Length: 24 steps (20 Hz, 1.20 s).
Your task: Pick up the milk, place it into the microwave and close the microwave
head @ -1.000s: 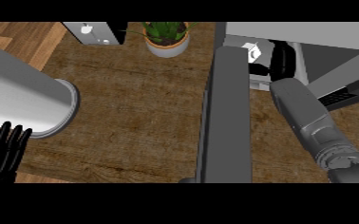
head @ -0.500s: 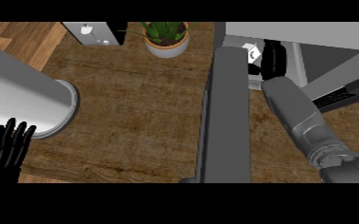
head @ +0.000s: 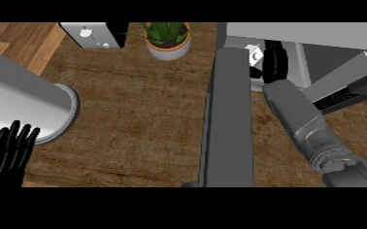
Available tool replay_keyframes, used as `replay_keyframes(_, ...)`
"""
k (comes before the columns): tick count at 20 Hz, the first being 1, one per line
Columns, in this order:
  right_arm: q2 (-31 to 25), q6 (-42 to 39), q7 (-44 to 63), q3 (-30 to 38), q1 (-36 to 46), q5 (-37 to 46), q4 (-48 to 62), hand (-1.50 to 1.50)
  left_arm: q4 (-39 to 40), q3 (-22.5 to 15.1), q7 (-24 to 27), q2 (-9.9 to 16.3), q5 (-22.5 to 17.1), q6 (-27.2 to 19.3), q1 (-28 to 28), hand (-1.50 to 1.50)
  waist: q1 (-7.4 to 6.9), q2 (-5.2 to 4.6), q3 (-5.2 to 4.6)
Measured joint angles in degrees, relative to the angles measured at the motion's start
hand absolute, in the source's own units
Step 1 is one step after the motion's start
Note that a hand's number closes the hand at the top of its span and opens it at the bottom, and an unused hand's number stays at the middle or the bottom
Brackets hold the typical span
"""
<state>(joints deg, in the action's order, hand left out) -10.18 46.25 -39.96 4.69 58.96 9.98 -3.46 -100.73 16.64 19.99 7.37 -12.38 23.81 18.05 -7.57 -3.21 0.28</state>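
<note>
Right hand (head: 275, 60) fingers curl round milk (head: 255, 54) inside microwave (head: 301, 34): release low & upright, then retract past door (head: 229, 121) (left hand (head: 16, 148) rests, fingers apart).

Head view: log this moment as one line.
stage: placing milk | right robot hand: inside microwave at milk | microwave door: open | left robot hand: open, resting at lower left

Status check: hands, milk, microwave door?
Right hand inside microwave, curled on milk. Left hand open, resting lower left. Microwave door open, beside right forearm.
</note>
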Motion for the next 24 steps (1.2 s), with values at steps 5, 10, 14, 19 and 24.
replay_keyframes(5, -0.17, -1.59, -1.11, 0.89, -0.74, -0.72, -0.74, -1.5, -0.13, -0.2, 1.46, -0.7, 0.94, -0.17, 0.64, -1.5, 0.65, 0.34, 0.01)
replay_keyframes(10, -0.59, -4.19, -2.97, 1.79, -2.47, -1.46, -1.28, -1.5, -0.9, 0.16, 2.13, -1.08, 1.11, -0.36, 1.63, -1.5, 1.56, 0.78, 0.0)
replay_keyframes(14, -0.07, -7.48, -5.48, 2.94, -4.22, -2.57, -2.33, -1.5, -1.46, -0.61, 2.19, -2.02, 1.74, -0.55, 2.49, -1.5, 2.38, 1.09, -0.01)
replay_keyframes(19, 0.38, -14.43, -8.94, 4.63, -6.59, -4.38, -3.48, -1.5, -2.88, -1.35, 2.93, -2.97, 2.52, -0.02, 5.11, -1.5, 3.45, 1.65, -0.06)
replay_keyframes(24, 2.79, -18.89, -12.13, 6.54, -9.59, -6.5, -4.66, -1.5, -5.11, -3.3, 2.8, -4.37, 4.34, 0.1, 7.52, -1.5, 4.56, 2.13, -0.1)
